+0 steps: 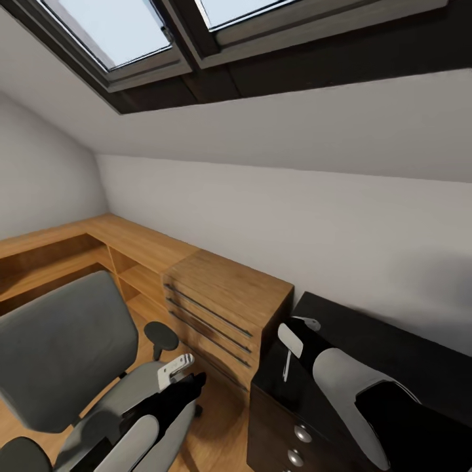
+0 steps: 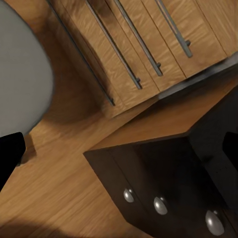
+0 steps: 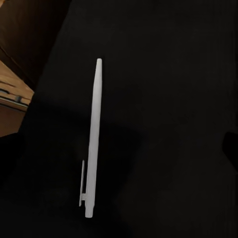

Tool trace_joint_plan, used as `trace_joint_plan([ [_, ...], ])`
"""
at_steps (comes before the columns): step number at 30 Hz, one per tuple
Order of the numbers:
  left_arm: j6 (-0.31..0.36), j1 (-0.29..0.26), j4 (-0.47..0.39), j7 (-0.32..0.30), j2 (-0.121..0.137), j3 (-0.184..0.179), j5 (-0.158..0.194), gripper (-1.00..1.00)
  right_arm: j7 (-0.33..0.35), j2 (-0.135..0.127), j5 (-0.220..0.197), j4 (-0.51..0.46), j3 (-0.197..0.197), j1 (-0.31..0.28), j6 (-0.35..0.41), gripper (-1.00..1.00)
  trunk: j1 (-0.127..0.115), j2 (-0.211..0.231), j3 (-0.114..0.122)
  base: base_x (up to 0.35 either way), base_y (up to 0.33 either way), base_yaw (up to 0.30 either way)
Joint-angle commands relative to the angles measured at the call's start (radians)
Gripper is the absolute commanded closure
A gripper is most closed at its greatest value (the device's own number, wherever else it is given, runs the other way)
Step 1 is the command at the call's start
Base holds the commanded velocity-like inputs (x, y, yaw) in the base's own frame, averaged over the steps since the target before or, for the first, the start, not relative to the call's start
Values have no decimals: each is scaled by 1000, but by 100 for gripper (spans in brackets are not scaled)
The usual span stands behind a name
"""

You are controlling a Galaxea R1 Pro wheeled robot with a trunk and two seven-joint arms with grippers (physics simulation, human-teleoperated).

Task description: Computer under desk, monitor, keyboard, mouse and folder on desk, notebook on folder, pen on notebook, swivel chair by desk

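Observation:
The pen (image 1: 287, 365), a thin white stick, lies on the glossy black desk (image 1: 373, 354) near its left end. My right gripper (image 1: 298, 331) hovers just above the pen, open and empty. In the right wrist view the pen (image 3: 92, 139) lies flat on the bare desk (image 3: 163, 99) between the spread jaws. The swivel chair (image 1: 59, 354), with its grey back and seat, stands at the lower left. My left gripper (image 1: 176, 370) hangs open over the chair's seat edge, holding nothing; two dark fingers show in the left wrist view.
A light wooden drawer unit (image 1: 223, 308) with long bar handles stands between the chair and the desk, joined to low wooden shelving (image 1: 65, 255) along the wall. The desk's black drawers carry round silver knobs (image 2: 159, 205). A sloped ceiling with skylights (image 1: 131, 33) hangs overhead.

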Motion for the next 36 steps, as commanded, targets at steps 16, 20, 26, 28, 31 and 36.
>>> trace_joint_plan([
  [16,0,-1,-3,6,1,4,3,-100,0,-1,-1,0,11,-1,7,-100,0,-1,-1,22,4,0],
  [20,0,-1,-3,5,1,4,3,-100,0,0,-1,0,12,-1,6,-100,0,-1,-1,178,156,0],
  [26,0,-1,-3,4,1,3,3,-100,0,0,-1,0,11,-1,6,-100,0,-1,-1,93,77,0],
  [28,1,-1,-3,4,1,5,3,-100,0,0,-1,0,11,-1,5,-100,0,-1,-1,29,24,0],
  [31,0,-1,-4,6,1,23,4,-100,0,0,-1,0,12,-1,5,-100,0,-1,-1,10,8,0],
  [36,0,-1,-6,6,-2,68,7,-100,0,1,-1,2,11,-1,4,-100,4,-8,-5,3,3,0],
])
